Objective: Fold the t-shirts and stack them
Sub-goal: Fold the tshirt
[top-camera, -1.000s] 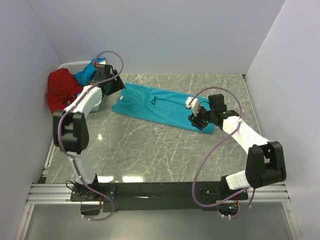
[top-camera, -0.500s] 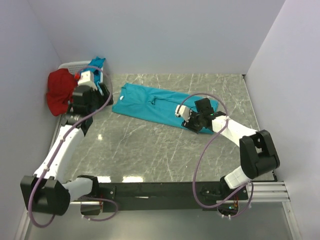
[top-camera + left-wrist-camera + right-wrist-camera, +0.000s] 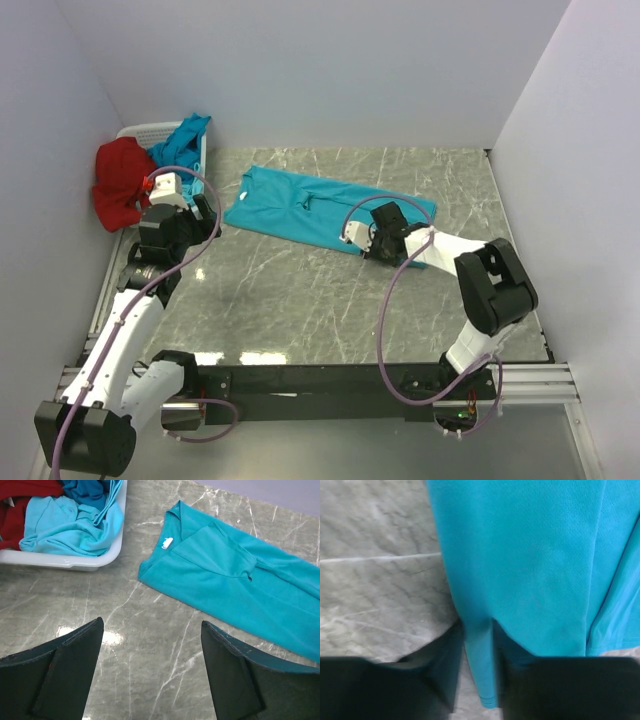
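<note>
A turquoise t-shirt lies folded lengthwise on the marble table, also in the left wrist view. My right gripper is closing on its near hem edge, the cloth between the fingers. My left gripper is open and empty above bare table, near the shirt's collar end; it shows in the top view. A red t-shirt hangs over the white basket's left side, with more turquoise shirts inside it.
The basket stands in the far left corner against the walls, its rim close to my left gripper. White walls close in the table on three sides. The arm bases sit on a black rail at the near edge.
My left arm has swung back toward the near left. My right gripper has come down onto the shirt's near edge and is closing on the hem.
</note>
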Controlling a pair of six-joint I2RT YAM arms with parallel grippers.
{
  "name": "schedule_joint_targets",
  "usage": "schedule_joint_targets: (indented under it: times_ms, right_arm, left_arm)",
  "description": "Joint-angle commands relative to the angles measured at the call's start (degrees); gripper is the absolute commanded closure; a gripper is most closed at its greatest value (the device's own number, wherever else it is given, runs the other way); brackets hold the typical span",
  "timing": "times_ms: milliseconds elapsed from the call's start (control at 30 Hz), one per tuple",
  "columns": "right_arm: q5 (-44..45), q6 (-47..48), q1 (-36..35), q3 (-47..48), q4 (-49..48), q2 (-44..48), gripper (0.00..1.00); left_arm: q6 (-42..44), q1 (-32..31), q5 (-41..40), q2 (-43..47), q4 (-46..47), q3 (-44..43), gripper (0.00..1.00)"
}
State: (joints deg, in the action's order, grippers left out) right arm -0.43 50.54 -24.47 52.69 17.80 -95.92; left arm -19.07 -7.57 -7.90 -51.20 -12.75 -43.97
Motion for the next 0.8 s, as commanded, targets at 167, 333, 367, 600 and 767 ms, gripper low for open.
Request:
schedule_joint_targets:
  times_ms: [167, 333, 367, 600, 767]
  right_arm:
    - [5.43, -1.24, -2.95, 4.36, 5.22, -2.69, 1.00]
    - [4.82, -1.94, -6.20, 2.34, 10.49, -0.07, 1.00]
    - [3.95, -2.64, -8.99, 0.42, 11.37, 1.94, 1.00]
    - [-5.52, -10.81, -28.25, -4.96, 19.98, 8.46, 0.95]
    - [-8.81, -11.08, -30.47, 2.41, 25.70, 11.36, 0.52]
  left_arm:
    - [1.49, 0.01, -0.71, 1.28, 2.29, -0.24, 0.16]
    - [1.40, 0.02, 0.08, 1.54, 2.29, -0.33, 0.16]
    - [1.40, 0.10, 0.43, 1.63, 2.29, -0.33, 0.16]
    - [1.32, 0.01, 2.27, 1.45, 2.56, -0.42, 0.16]
    - [1.49, 0.02, 2.54, 1.19, 2.38, -0.33, 0.16]
